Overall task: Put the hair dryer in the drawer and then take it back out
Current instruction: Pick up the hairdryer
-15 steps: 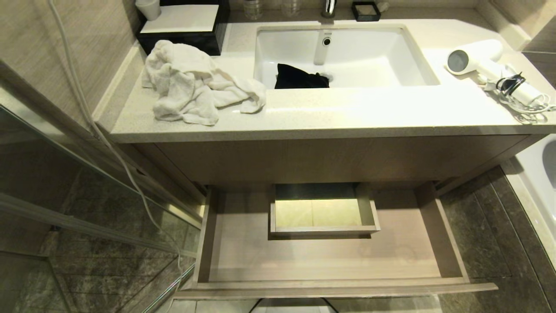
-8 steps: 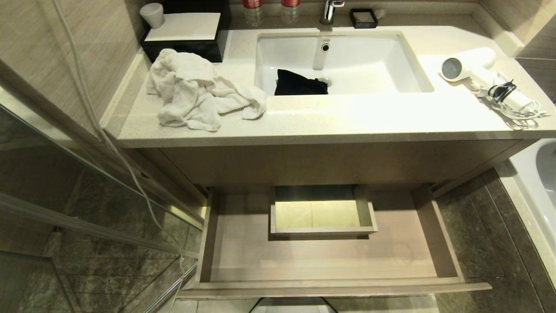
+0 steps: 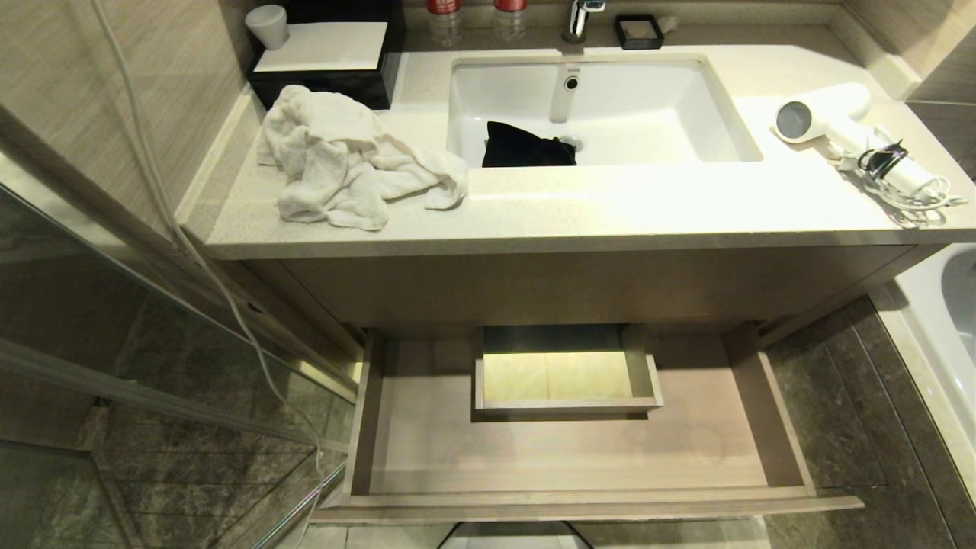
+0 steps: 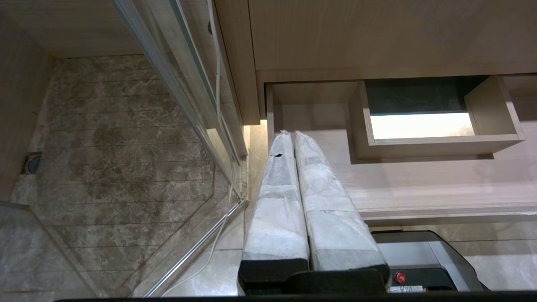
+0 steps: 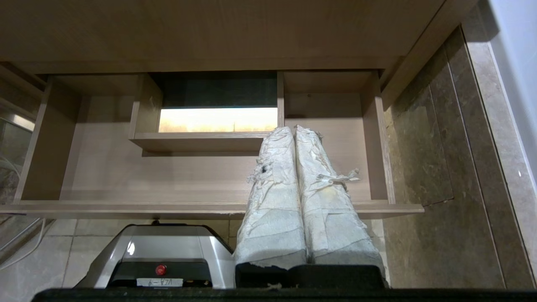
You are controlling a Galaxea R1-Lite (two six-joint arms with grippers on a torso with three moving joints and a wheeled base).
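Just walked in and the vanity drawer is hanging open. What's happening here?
Nothing is being handled right now. The hair dryer lies on the countertop right of the sink, cord bundled. The drawer below is pulled out with nothing in it. The left gripper and right gripper are both shut and empty, low in front of the drawer.

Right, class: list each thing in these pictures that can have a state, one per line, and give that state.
drawer: pulled open, nothing on its floor.
hair dryer: lying on the counter right of the sink, cord bundled.
towel: crumpled on the counter.
sink: dark cloth lying inside.
left gripper: shut, empty.
right gripper: shut, empty.
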